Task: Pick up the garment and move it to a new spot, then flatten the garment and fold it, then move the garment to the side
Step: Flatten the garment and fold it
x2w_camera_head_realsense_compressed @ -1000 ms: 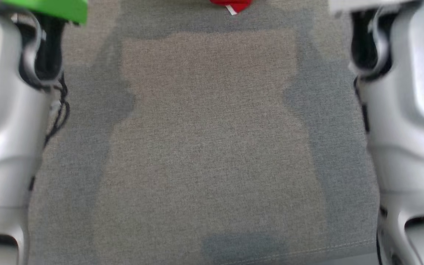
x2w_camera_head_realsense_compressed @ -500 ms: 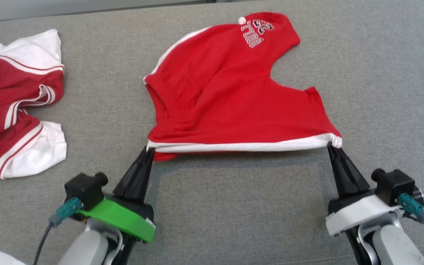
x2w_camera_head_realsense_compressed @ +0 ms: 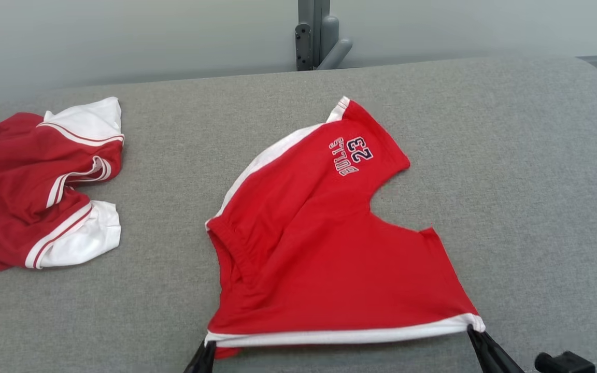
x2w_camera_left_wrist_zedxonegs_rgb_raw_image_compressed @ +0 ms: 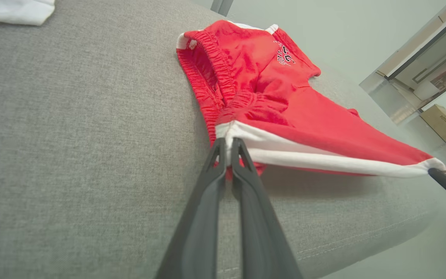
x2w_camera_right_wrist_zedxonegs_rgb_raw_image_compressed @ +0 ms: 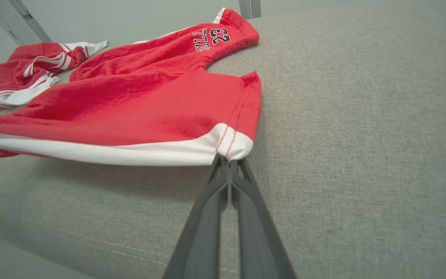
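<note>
Head view's bottom edge chops off the left gripper [x2w_camera_head_realsense_compressed: 206, 349] at 7 o'clock and the right gripper [x2w_camera_head_realsense_compressed: 474, 335] at 5, so we just get the tips. The second garment [x2w_camera_head_realsense_compressed: 18, 191] runs off at 9, and from the left wrist the print [x2w_camera_left_wrist_zedxonegs_rgb_raw_image_compressed: 287, 55] on the shorts [x2w_camera_left_wrist_zedxonegs_rgb_raw_image_compressed: 285, 110] is unreadable.

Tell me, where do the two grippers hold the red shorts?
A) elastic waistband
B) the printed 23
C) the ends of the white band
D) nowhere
C: the left gripper and right gripper are each shut on one end of the white band of the red shorts.
</note>
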You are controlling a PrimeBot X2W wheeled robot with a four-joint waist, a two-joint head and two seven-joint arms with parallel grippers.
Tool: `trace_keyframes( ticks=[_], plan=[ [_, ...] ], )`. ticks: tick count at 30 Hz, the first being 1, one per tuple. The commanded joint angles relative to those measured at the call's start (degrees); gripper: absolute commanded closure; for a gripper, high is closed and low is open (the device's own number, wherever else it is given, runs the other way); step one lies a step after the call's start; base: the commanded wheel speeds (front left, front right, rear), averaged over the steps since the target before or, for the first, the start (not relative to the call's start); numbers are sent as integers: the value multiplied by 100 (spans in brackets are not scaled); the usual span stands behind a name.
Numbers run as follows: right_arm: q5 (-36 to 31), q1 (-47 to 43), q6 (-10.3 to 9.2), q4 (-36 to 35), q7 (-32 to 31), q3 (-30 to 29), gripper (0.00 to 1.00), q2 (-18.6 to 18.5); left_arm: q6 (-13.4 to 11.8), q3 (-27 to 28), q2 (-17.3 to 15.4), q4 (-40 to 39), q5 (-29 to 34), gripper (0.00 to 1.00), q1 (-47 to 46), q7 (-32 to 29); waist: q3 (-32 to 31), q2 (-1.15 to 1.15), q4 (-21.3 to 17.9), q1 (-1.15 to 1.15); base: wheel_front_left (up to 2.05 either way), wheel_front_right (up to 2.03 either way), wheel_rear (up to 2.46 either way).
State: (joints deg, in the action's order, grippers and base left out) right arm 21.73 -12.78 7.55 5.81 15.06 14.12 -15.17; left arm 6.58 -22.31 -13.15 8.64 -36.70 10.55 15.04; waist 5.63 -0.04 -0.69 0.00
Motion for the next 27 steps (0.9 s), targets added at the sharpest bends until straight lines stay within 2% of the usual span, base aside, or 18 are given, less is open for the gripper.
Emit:
trace_keyframes(
  ticks=[1, 6, 13, 17, 21, 25, 27],
  plan=[
    [118, -188, -13, -168, 17, -85, 100, -138, -18, 28, 6, -80, -18, 100, 149, 19, -46, 4, 73, 0, 0, 0, 0],
    [355, -180, -14, -592, 17, -352, 100, -294, 5, -15, 84, -427, -183, 100, 172, -35, 65, 4, 76, 0, 0, 0, 0],
    [387, 1493, -12, -426, -271, -260, 100, -306, -24, 127, 194, -1031, -641, 100, -870, -671, 805, 4, 147, 0, 0, 0, 0],
    [370, 2808, -11, 207, -527, -58, 100, -345, -157, 240, 345, -903, -854, 100, -1856, -1124, 1298, 4, 333, 0, 0, 0, 0],
    [443, 4276, -11, 1269, -794, 213, 100, -418, -338, 218, 501, -334, -648, 100, -2997, -1359, 1788, 4, 649, 0, 0, 0, 0],
    [508, 5177, -11, 2065, -800, 523, 100, -434, -411, 158, 630, 331, -469, 100, -3546, -1281, 1976, 4, 882, 0, 0, 0, 0],
    [580, 5388, -11, 2237, -780, 562, 100, -423, -417, 135, 671, 471, -448, 100, -3664, -1260, 2006, 4, 940, 0, 0, 0, 0]
  ],
)
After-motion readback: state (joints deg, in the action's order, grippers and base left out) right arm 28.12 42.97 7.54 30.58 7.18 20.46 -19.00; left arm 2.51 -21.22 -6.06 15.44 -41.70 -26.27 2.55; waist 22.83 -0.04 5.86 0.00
